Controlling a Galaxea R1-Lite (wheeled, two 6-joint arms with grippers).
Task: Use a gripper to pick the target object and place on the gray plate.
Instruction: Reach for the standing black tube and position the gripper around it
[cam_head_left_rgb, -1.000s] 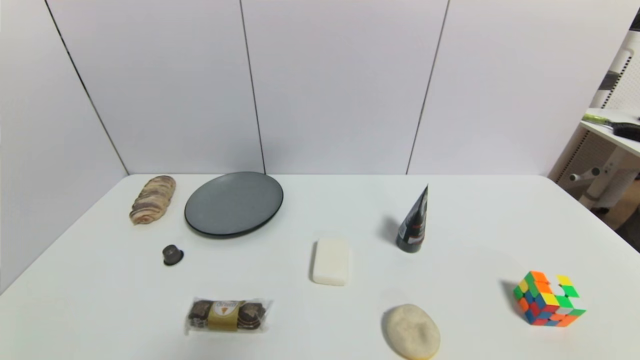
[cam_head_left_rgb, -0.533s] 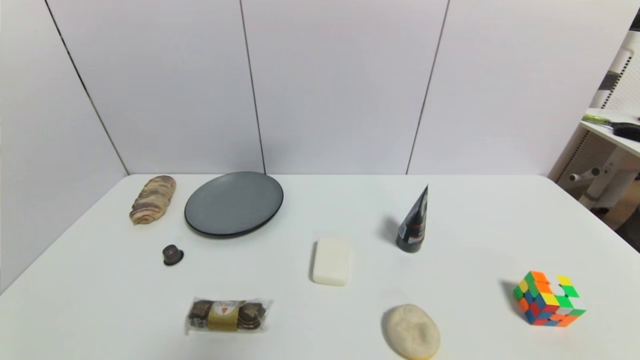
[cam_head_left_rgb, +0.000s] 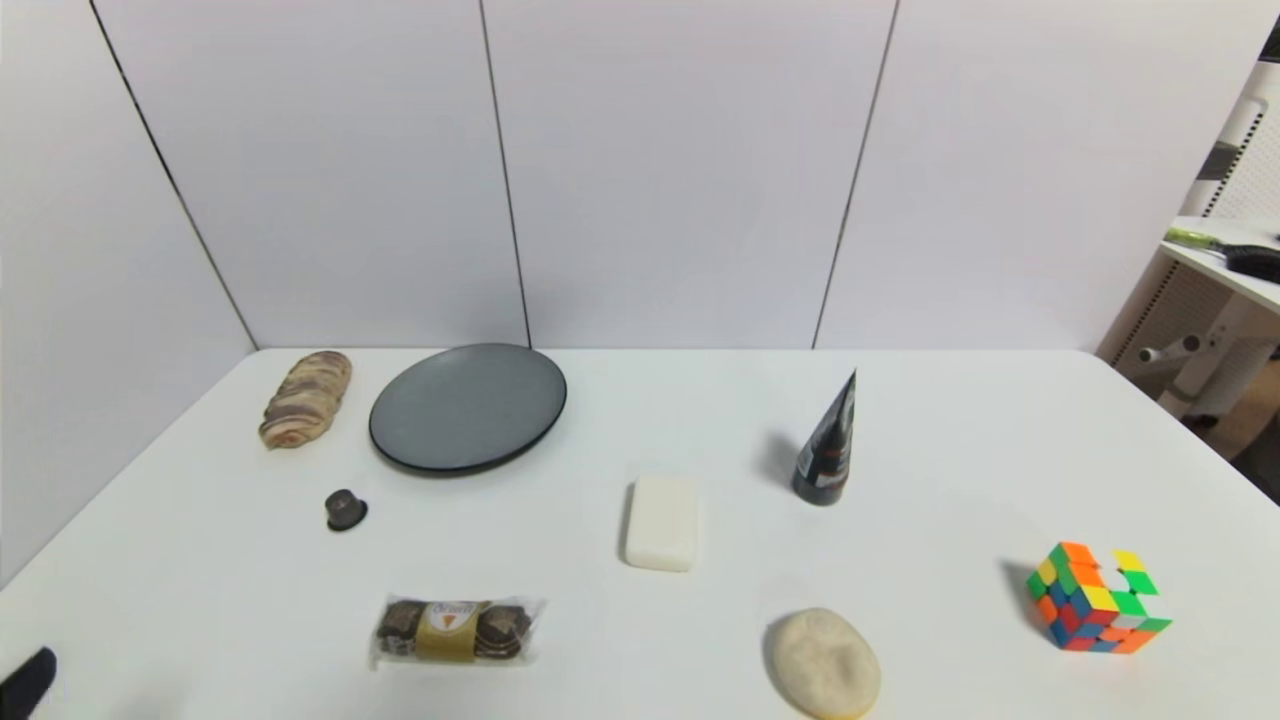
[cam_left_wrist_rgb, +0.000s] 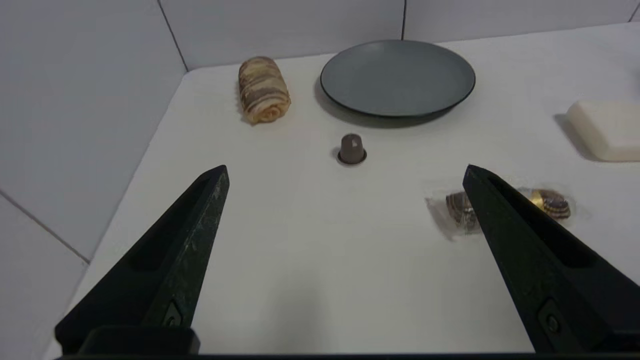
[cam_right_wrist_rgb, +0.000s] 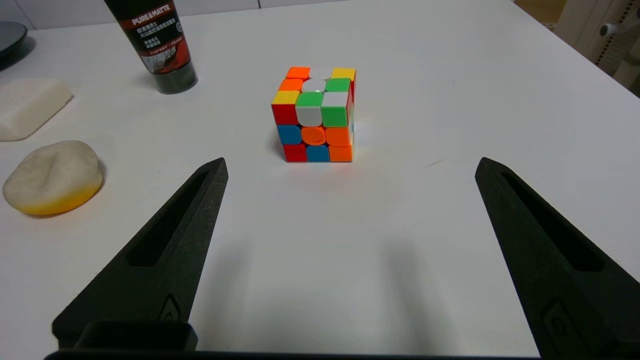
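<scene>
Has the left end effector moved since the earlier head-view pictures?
Yes. The left end effector now shows at the table's near left corner, where the earlier frames showed only table; it has come forward into view.

White table (cam_head_left_rgb: 640, 640), gray plate (cam_head_left_rgb: 467, 406), black tube (cam_head_left_rgb: 828, 446) upright, soap bar (cam_head_left_rgb: 661, 522), puzzle cube (cam_head_left_rgb: 1095, 598)

The black squeeze tube (cam_head_left_rgb: 828, 447) stands cap-down on the white desk (cam_head_left_rgb: 950, 440), well apart from the gray plate (cam_head_left_rgb: 467, 406). A white soap bar (cam_head_left_rgb: 661, 522) lies between them. The left gripper (cam_head_left_rgb: 27, 681) barely shows at the desk's near left corner.
</scene>
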